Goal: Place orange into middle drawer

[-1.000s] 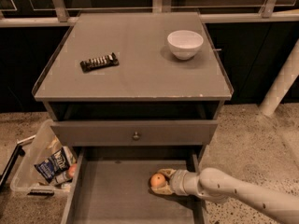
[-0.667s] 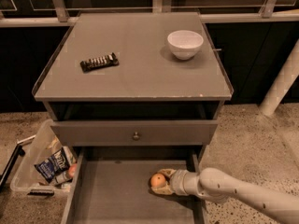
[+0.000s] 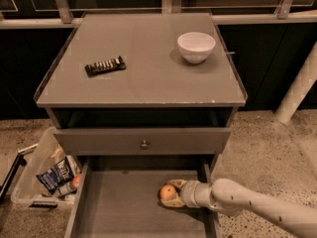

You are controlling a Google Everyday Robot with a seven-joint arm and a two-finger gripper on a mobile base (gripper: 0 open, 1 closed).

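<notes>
The orange (image 3: 167, 192) is in the pulled-out middle drawer (image 3: 124, 209), near its right wall, low over or on the grey floor. My gripper (image 3: 171, 193) reaches in from the right on a white arm. Its yellowish fingers (image 3: 177, 184) sit above and below the orange and are opening. The drawer's floor to the left of the orange is bare.
Above the open drawer is a closed drawer with a round metal knob (image 3: 144, 144). On the cabinet top stand a white bowl (image 3: 196, 46) and a black bar-shaped packet (image 3: 105, 65). A clear plastic bin (image 3: 30, 177) with snack packets sits on the floor at the left. A white post (image 3: 297, 86) stands at the right.
</notes>
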